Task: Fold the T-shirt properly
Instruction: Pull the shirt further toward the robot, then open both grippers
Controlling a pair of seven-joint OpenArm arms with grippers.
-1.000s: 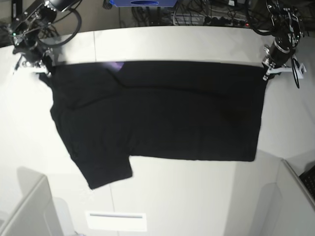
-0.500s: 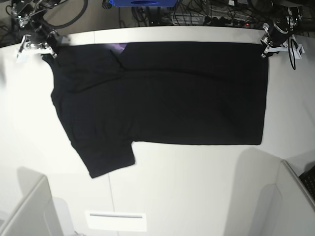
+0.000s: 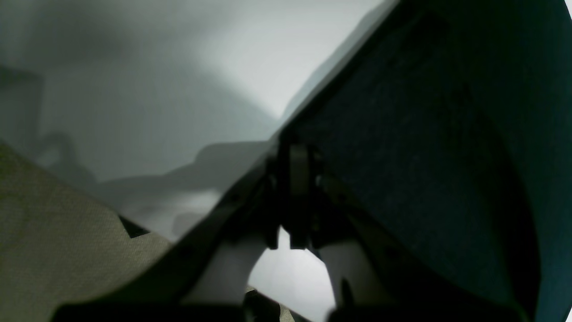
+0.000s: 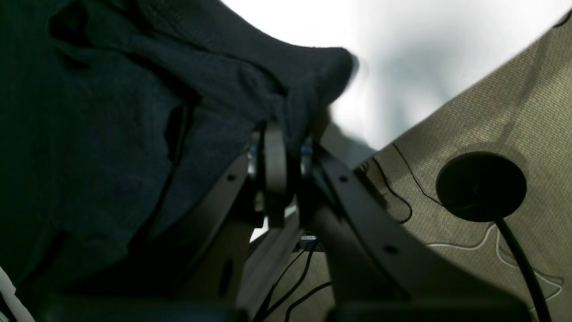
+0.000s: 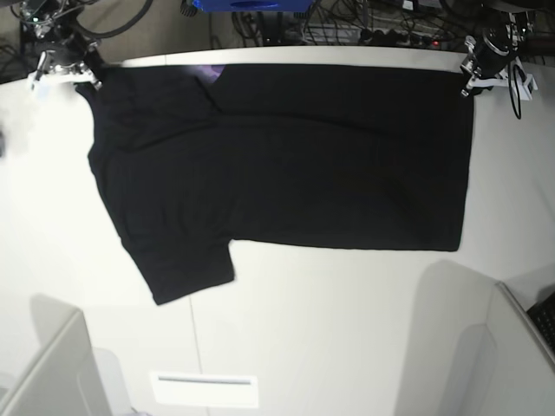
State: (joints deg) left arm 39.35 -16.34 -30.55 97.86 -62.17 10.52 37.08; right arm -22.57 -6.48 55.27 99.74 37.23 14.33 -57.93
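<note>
We count one T-shirt [image 5: 286, 156], black and plain side up, with its far edge held up off the white table [image 5: 347, 329]. A thin sliver of purple print shows at its far edge, near the neck. One short sleeve points toward the near edge of the table; the body of the garment runs from that sleeve across toward the left arm's side.

We count two grippers, each at a far corner of the T-shirt. The left gripper [image 5: 473, 80] is clamped on the far corner of the hem end; in the left wrist view its jaws are pressed together with the dark cloth edge pinched between them [image 3: 297, 179]. The right gripper [image 5: 68, 71] is clamped on the far corner at the sleeve end; in the right wrist view a bunched fold of fabric sits between its closed jaws [image 4: 281, 147].

Beyond the T-shirt's far edge, past the table, we see a tangle of cables [image 5: 347, 26] and one blue object [image 5: 251, 5]. One white label [image 5: 204, 388] lies near the table's front edge.
</note>
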